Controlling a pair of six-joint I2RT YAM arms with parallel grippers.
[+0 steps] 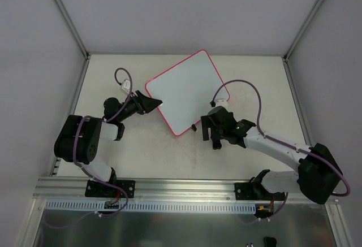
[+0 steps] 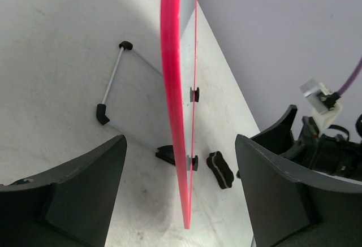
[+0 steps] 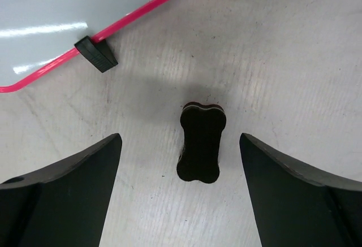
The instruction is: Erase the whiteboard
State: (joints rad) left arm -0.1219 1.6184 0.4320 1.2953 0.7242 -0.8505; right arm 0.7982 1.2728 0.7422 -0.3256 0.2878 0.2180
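Top view: the glossy white rectangular whiteboard with a thin pink-red rim (image 1: 186, 91) sits skewed on the pale tabletop (image 1: 260, 77), ahead of both arms. Left gripper (image 1: 156, 103) has its tips at the board's left edge. Right gripper (image 1: 212, 138) is just off the board's near corner, aimed down at the table.

Left wrist: my fingers (image 2: 85, 185) are spread wide. The pink rim runs edge-on through the gap and touches neither finger. Two small black clips (image 2: 194, 94) sit on the rim beyond the tips. A small black bone-shaped eraser block (image 2: 219, 169) lies past the rim, toward the right finger. A thin wire frame with black corner pieces (image 2: 112, 83) lies ahead of the left finger.

Right wrist: jaws spread, nothing gripped. The eraser lies flat between the fingers, clear of both. The board's rounded corner is ahead-left of the tips, with one clip on its rim.
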